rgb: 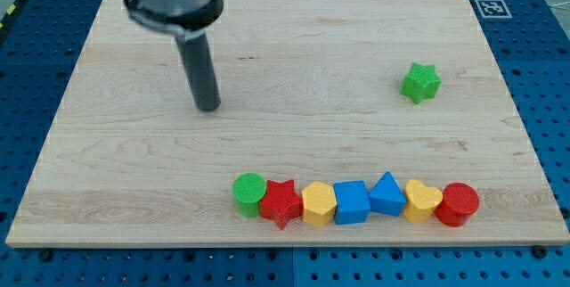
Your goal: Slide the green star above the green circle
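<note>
Because no claw is fitted, only my tip (207, 106) is available, well left of the green star (420, 82) at the view's right. Light, rigid and easily rotated, it should be pushed centrally on its right side toward the green circle (249, 188).

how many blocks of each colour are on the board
green: 2, the green star and the green circle
red: 2, the red star and the red cylinder
yellow: 2, the yellow hexagon and the yellow heart
blue: 2, the blue cube and the blue triangle
total: 8
</note>
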Robot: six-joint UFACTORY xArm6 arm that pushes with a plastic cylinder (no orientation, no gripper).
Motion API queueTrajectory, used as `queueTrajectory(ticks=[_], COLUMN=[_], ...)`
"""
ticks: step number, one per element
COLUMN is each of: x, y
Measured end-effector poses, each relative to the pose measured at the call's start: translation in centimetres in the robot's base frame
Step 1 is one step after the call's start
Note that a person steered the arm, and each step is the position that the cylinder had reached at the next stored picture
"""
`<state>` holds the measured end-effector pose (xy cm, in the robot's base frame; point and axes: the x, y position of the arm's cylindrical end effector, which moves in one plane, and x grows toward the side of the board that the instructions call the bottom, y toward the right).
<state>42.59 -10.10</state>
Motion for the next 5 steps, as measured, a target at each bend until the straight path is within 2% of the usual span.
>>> queueTrajectory(ticks=[1, 2, 3, 4, 5], x=[-5.6, -9.7, -11.9, -11.9, -10.1], y=[2.9, 9.4, 17.5, 27.6, 34.2])
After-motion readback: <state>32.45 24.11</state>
